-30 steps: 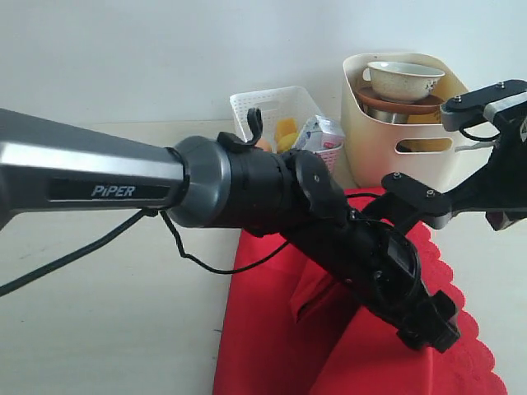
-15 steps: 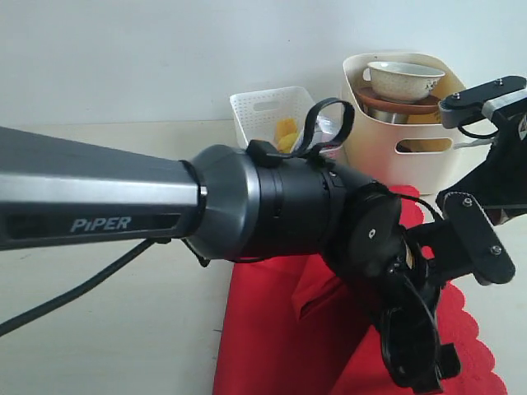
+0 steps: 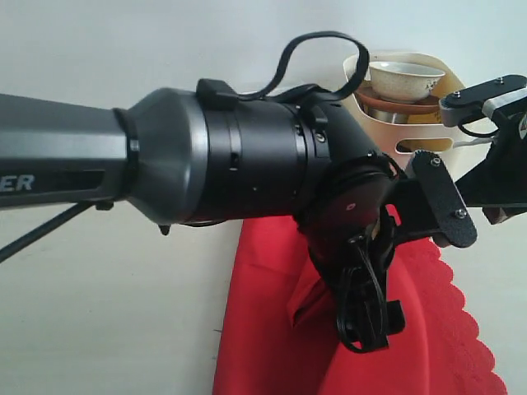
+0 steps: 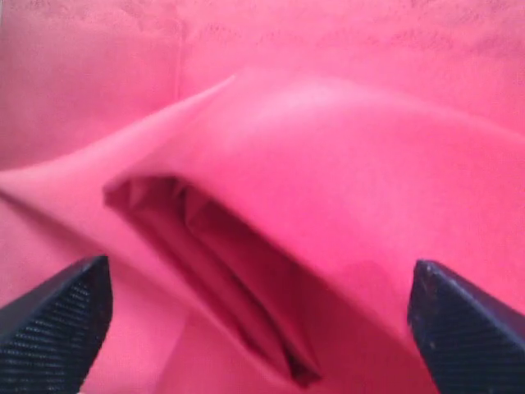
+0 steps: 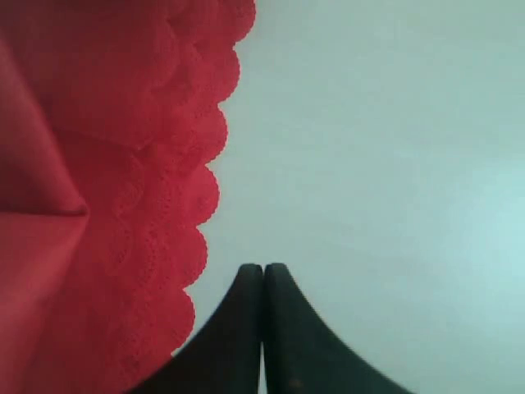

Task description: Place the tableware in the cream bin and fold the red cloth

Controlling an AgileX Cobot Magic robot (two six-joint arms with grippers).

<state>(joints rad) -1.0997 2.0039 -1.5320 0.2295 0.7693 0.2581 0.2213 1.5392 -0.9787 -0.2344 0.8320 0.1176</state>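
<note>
One cloth point(image 3: 272, 329) is lying on one table point(image 3: 107, 313). One bin point(image 3: 451, 82) is holding one bowl point(image 3: 403, 81), one plate point(image 3: 408, 105) and one cup point(image 3: 387, 117), as far as its top is showing. Two arms are appearing, the left arm point(image 3: 206, 156) and the right arm point(image 3: 494, 164). Two grippers are showing, the left gripper point(image 4: 254, 320) and the right gripper point(image 5: 262, 312), each presenting two fingers. One cable point(image 3: 321, 39) is looping over the left arm.
</note>
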